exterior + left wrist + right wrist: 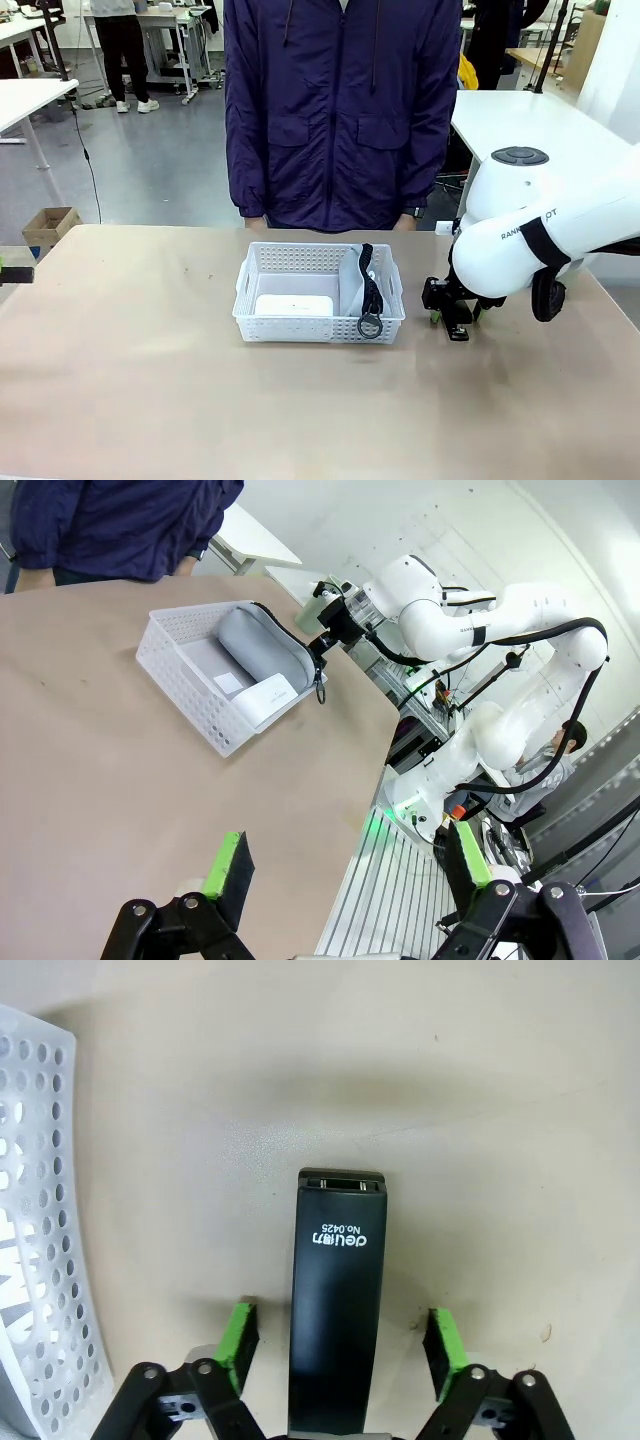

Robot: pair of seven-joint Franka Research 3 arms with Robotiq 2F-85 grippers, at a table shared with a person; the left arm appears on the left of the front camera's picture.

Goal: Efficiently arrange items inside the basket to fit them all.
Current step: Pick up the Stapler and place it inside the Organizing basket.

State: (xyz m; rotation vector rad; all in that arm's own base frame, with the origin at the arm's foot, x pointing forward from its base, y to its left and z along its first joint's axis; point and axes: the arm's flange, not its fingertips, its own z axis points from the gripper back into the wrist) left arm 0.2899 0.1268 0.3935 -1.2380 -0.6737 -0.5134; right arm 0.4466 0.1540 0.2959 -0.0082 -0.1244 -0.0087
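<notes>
The right claw (340, 1338) stands wide astride the black rectangular stapler (337, 1260), which lies flat on the tan surface (480, 1110) at three o'clock of the white perforated plastic basket (300, 327), seemingly lined up to pinch its long sides, while the left claw (348, 860) hangs wide and empty.

front: faces person (340, 110) across table (150, 400) | right wrist: close, downward | shared: basket (300, 328)
</notes>
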